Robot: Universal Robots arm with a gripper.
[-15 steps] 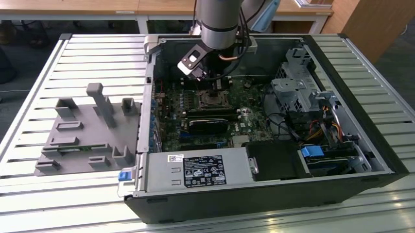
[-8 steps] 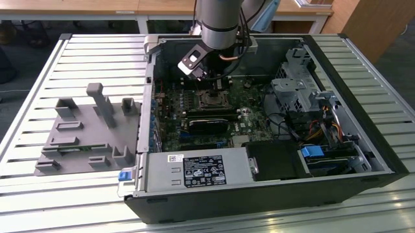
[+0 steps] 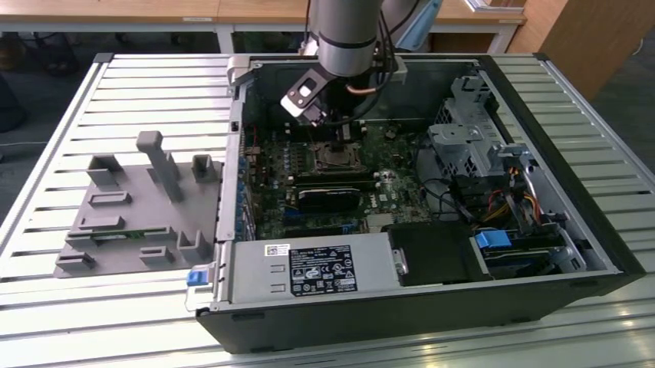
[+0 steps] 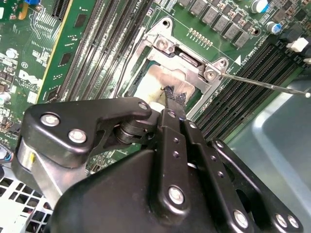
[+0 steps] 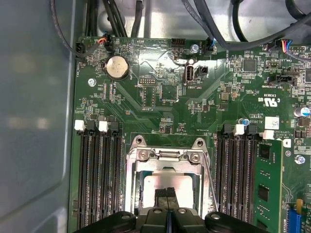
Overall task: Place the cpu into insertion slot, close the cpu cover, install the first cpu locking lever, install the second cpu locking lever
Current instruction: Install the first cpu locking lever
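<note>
**Tabletop**: silver metal slats running across the exterior view with dark grooves between them. It fills the foreground and reaches both sides.

**Light:** even and diffuse, with soft shadows. There is bright glare on the slats at the near corner, on the exterior view's left.

**Left desk**: far side, pale wooden top, white rail and a white leg.

**Right desk**: far side, same wood, white leg.

**Wooden cabinet**: plain brown panel at the far corner, on the exterior view's right.

**Floor**: dark grey, seen past the tabletop's edges on both sides. A pale cable lies on it at the exterior view's left.
</note>
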